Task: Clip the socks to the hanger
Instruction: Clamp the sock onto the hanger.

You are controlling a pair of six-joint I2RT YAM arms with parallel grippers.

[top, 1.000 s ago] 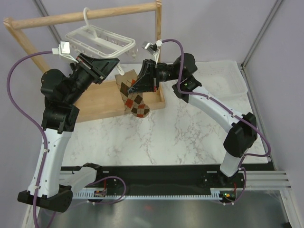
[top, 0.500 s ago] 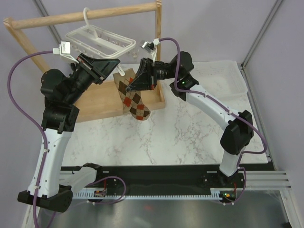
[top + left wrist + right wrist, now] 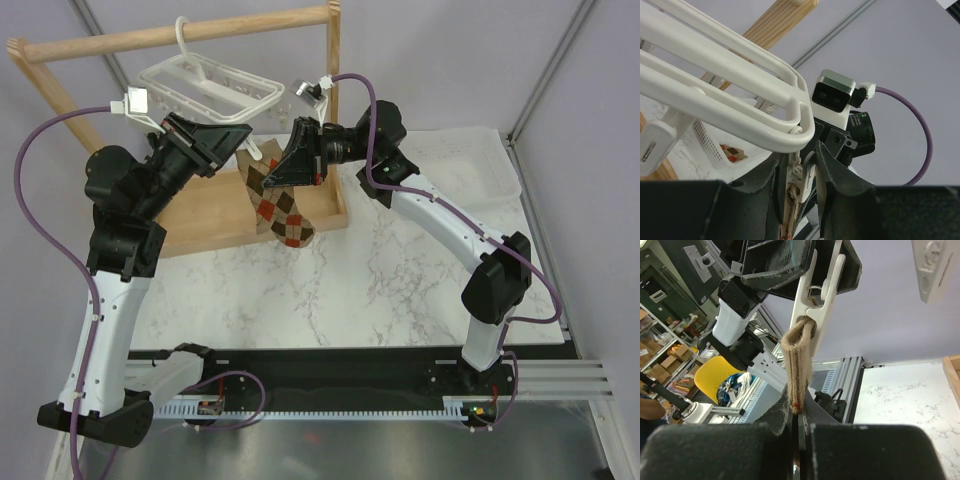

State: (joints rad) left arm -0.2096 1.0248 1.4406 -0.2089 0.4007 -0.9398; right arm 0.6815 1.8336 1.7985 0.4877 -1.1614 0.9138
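Observation:
One argyle sock (image 3: 277, 208) hangs between my two grippers, below the near corner of the white hanger (image 3: 205, 85). My left gripper (image 3: 243, 150) is shut on a white clip (image 3: 808, 176) that dangles from the hanger frame (image 3: 735, 82). The sock's cuff (image 3: 799, 342) sits in that clip's mouth (image 3: 812, 315). My right gripper (image 3: 799, 412) is shut on the sock just below the cuff, and in the top view (image 3: 284, 172) it is right next to the left one. A second sock (image 3: 733, 151) shows as a scrap of pattern inside the white basket.
The hanger hooks on the wooden rack's top bar (image 3: 180, 35); the rack's post (image 3: 333, 100) and base board (image 3: 205, 220) stand right behind the sock. A white perforated basket (image 3: 480, 165) sits at the back right on the marble table (image 3: 380, 290).
My right gripper has moved slightly left with the sock, its cuff still at the clip that my left gripper holds. The left arm has stayed in place.

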